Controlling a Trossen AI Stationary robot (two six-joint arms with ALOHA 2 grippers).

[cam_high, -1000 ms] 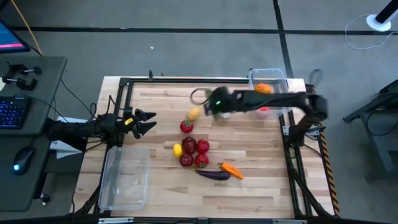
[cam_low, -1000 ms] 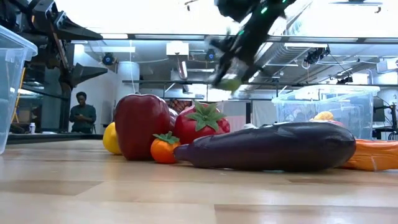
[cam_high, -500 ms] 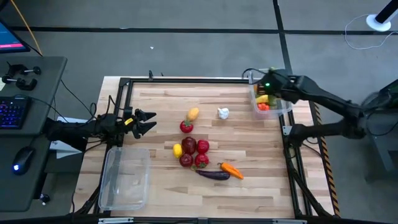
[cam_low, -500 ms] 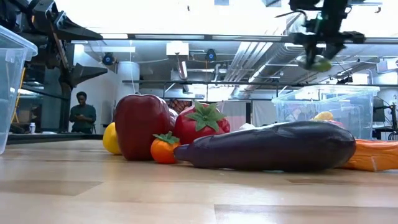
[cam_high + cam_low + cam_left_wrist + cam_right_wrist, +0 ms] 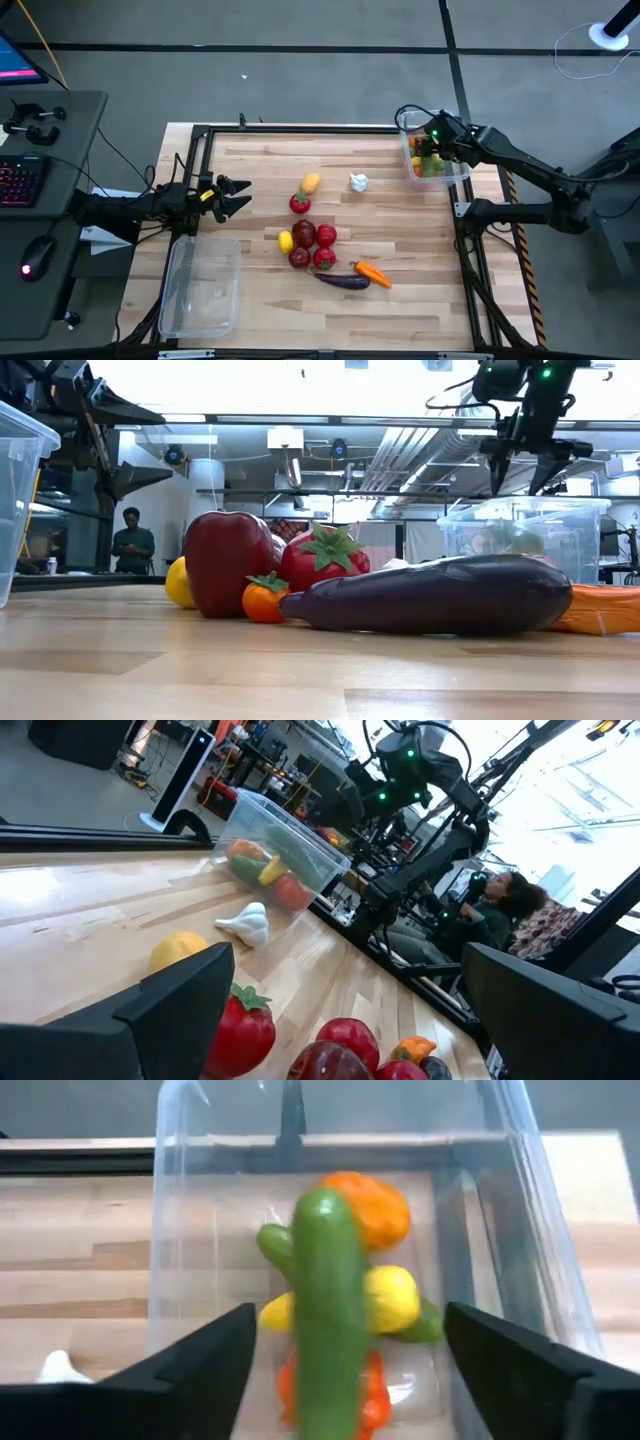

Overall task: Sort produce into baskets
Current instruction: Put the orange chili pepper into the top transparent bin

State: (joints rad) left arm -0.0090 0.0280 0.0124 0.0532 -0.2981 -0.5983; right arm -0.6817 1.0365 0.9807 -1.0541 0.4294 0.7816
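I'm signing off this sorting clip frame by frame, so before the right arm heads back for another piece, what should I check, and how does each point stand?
1. Right gripper open, nothing between its fingers: ok.
2. Green cucumber inside the right bin: ok, it lies across the lemon and other pieces there.
3. Right gripper above the bin's rim, free to lift away: ok.
4. Produce left to sort: not ok, garlic, eggplant, carrot and a cluster of red pieces remain on the table.
5. Left gripper open and waiting away from the pile: ok.
6. Left bin upright on the table: ok; nothing visible in it.
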